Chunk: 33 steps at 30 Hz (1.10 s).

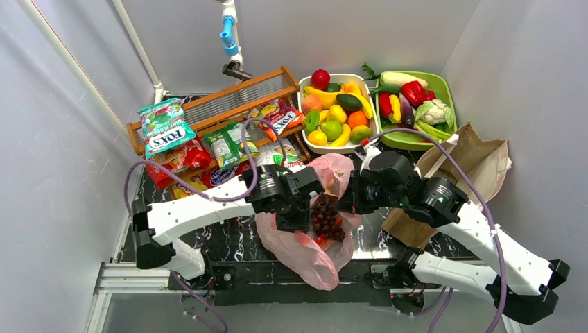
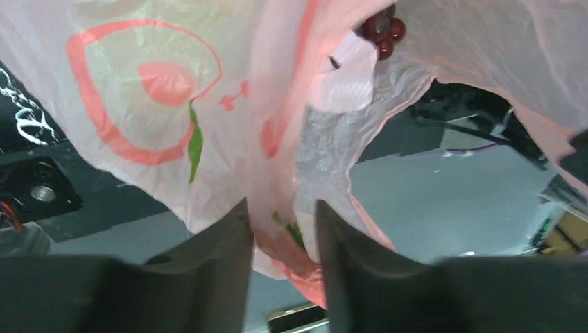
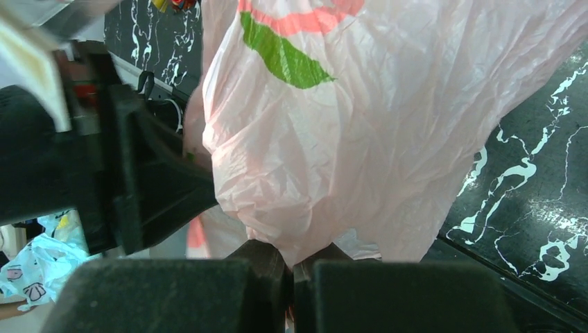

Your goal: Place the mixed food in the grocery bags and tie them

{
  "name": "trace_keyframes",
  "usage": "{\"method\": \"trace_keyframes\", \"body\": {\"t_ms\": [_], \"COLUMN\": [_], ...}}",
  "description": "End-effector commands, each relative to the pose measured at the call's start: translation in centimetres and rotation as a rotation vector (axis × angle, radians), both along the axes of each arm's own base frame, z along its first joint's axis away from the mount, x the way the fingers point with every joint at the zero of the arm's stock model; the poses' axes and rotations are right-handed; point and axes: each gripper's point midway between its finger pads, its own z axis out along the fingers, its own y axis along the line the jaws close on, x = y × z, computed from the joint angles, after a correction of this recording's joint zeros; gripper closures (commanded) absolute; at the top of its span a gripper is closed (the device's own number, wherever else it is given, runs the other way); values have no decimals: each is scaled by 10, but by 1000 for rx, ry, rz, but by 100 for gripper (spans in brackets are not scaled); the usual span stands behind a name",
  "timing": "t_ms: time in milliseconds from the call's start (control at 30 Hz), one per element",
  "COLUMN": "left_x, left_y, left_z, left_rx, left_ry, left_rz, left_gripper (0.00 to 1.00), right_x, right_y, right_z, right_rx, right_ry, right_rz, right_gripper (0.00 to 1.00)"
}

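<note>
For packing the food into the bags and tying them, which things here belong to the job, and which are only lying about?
Belong to the job:
pink plastic bag
grapes
brown paper bag
snack packets
toy fruits
toy vegetables

Only lying about:
wooden rack
white basket
green tray

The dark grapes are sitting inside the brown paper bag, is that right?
Not quite. The dark grapes are sitting inside the pink plastic bag, not the brown paper bag, which lies apart on the right. The top view shows it.
</note>
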Motion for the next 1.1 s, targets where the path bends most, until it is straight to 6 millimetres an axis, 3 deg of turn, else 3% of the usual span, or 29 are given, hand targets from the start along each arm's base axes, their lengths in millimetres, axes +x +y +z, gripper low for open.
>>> {"method": "trace_keyframes", "body": {"t_ms": [0,33,67,300,633,733,900,967,1067], "left_x": [15,19,24,75,122,132,136,128,113], "left_y": [2,1,2,4,-57,-68,-44,-32,-1], "left_z": [-7,-3,3,46,88,87,82,81,80], "left_rx": [53,54,57,33,-149,-124,13,41,125], "left_ry": [-35,-45,-62,-179,-290,-314,-294,-262,-210], "left_rz": [13,12,9,-27,-256,-323,-279,-247,-187], "left_gripper": [83,96,100,100,100,100,100,73,17], "right_x": [0,0,-2,-1,-13,-16,-18,-17,-11], "right_y": [-9,-12,-16,-55,-100,-110,-95,-87,-76], "right_z": [8,9,10,20,34,36,24,19,17], "right_rx": [6,0,-3,-70,-111,-89,-72,-78,-88], "right_ry": [-30,-35,-38,-109,-131,-137,-106,-94,-97], "right_rz": [-29,-38,-40,-133,-235,-278,-223,-196,-166], "right_gripper": [99,99,99,99,99,99,99,99,99]}}
